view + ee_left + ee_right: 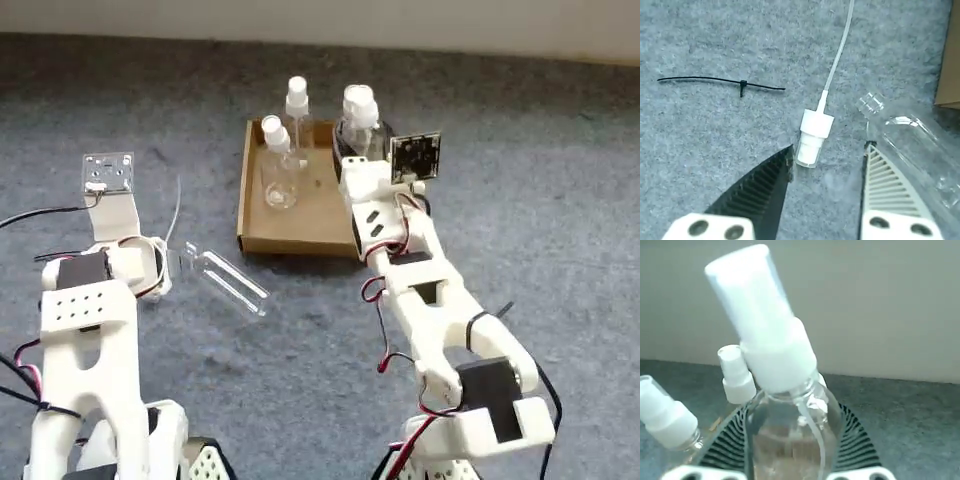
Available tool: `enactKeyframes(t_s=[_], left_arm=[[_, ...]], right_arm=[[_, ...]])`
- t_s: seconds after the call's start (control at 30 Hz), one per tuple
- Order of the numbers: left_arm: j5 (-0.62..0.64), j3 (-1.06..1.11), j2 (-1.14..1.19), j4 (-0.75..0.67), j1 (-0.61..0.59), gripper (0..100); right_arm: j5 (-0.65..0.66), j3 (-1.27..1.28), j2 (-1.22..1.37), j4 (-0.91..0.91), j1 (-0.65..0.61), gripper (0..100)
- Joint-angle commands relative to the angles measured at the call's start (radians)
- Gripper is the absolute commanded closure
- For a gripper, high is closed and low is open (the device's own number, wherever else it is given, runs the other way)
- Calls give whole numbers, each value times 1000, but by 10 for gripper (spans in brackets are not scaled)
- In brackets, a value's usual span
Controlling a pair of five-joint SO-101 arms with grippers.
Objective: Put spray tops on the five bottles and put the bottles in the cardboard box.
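A soft, fuzzy grey cover is spread over the tabletop point(520, 200). Toward its left edge, a thin black cable tie point(720, 82) is laid flat, near the loose top and on the side away from the lying bottle.

The left gripper point(830, 149) is held low over the tabletop. Its two fingers are spread wide and nothing is gripped. One finger is black and one is white. Both are shaped like pointed wedges with small ridges.

A spray top point(812, 134) is laid on its side between the fingers, closer to the black one. It is made of white plastic and is round like a little cap. A long thin tube point(839, 55) is stuck out of it toward the far edge.

Just to the right, a clear bottle point(232, 282) is laid on its side with its mouth open and no top on it. It is shiny, long and round.

Further right, toward the far edge, a flat brown cardboard box point(310, 218) with low walls is set. A see-through bottle point(280, 178) with a white top is stood near its left wall. A second capped bottle point(297, 105) is stood at its far wall.

At the far right corner of the box, a third bottle point(790, 445) is squeezed between the black ridged fingers of the right gripper point(792, 412). A white spray top point(760, 325) is fitted on it, and a thin pipe point(812, 432) is seen through its clear side.
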Motion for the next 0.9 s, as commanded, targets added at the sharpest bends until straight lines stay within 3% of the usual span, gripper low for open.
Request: enactKeyframes(t_s=[0.0,0.87], left_arm=[[3,-2,-1,-15,-4,786],[3,-2,-1,-15,-4,786]], right_arm=[[-31,-5,5,-77,-5,994],[-29,77,113,-127,-25,994]])
